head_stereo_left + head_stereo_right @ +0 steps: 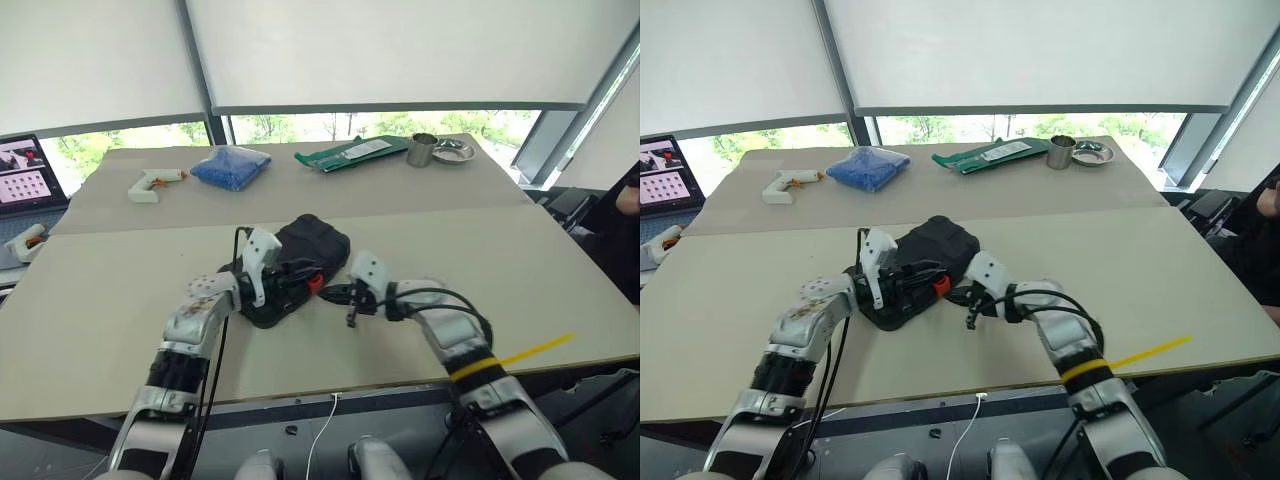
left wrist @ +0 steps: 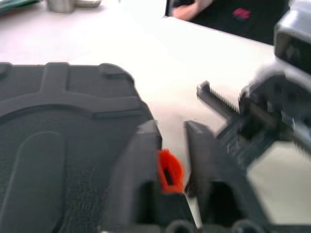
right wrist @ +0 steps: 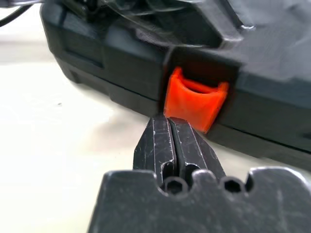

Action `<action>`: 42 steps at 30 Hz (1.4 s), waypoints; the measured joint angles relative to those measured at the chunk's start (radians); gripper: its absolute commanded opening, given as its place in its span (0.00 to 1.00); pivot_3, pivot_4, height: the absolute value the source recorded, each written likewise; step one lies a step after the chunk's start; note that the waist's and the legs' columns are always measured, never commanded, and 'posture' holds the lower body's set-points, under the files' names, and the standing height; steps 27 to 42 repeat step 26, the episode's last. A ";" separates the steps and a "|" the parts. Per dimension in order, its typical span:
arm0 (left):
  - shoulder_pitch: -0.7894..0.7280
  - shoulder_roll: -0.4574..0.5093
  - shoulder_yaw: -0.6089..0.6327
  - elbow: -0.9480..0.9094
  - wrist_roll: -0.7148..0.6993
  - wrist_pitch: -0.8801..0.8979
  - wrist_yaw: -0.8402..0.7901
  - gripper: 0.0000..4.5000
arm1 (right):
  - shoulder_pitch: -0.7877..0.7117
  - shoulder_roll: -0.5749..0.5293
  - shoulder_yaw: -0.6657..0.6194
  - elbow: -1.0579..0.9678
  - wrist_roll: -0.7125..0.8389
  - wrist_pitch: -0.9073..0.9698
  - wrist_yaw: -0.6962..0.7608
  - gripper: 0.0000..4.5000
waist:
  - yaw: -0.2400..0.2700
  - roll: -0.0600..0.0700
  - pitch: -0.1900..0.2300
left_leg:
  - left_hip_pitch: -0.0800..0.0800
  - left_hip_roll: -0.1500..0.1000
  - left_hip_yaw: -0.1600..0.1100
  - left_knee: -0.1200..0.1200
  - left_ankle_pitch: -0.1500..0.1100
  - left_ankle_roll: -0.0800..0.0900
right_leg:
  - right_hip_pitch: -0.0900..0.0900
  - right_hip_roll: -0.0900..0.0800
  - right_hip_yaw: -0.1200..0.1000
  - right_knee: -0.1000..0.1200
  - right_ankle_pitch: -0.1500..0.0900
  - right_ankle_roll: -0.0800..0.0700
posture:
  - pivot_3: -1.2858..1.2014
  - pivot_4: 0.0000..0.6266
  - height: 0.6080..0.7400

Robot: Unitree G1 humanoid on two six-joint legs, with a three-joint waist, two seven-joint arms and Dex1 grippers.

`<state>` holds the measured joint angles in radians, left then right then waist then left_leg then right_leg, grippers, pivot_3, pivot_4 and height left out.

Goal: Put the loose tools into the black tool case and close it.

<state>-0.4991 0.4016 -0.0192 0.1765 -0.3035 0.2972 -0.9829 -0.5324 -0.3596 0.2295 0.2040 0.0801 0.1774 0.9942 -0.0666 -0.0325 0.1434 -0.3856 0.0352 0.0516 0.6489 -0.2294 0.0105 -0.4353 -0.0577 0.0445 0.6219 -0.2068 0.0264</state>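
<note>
R gripper (image 3: 170, 127) is pinched fully shut, tips together, empty, parked right under the orange latch (image 3: 196, 98) on the case's front edge. I read that as a poking tool: closed tips to press the latch home, not to grab anything. L gripper (image 2: 171, 141) has its fingers a narrow way apart, holding nothing; the latch sits in the gap between them in its wrist cam. I reckon it's there to steady the lid while the R side works. Black tool case (image 1: 300, 262) is mid-table btwn both arms, lid down, no loose tools lying around it, so I judge they're inside already. Whether the latch is actually snapped, can't tell. Table (image 1: 560, 270) beyond is bare up to the seam. Far side: white glue gun (image 1: 155, 183) at left, blue bag (image 1: 231, 166), green packet (image 1: 350, 152), metal cup (image 1: 422, 149), small dish (image 1: 455, 151). All well apart from the case, not my job.
</note>
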 measured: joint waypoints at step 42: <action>0.520 0.415 0.371 0.079 0.066 -0.433 0.022 1.00 | 0.393 -0.361 -0.387 -0.058 0.212 -0.414 0.195 1.00 | 0.056 -0.008 0.006 | -0.024 -0.003 0.013 0.006 -0.015 0.005 | -0.017 -0.012 -0.003 -0.011 0.000 -0.002 | 0.52 0.24 1.00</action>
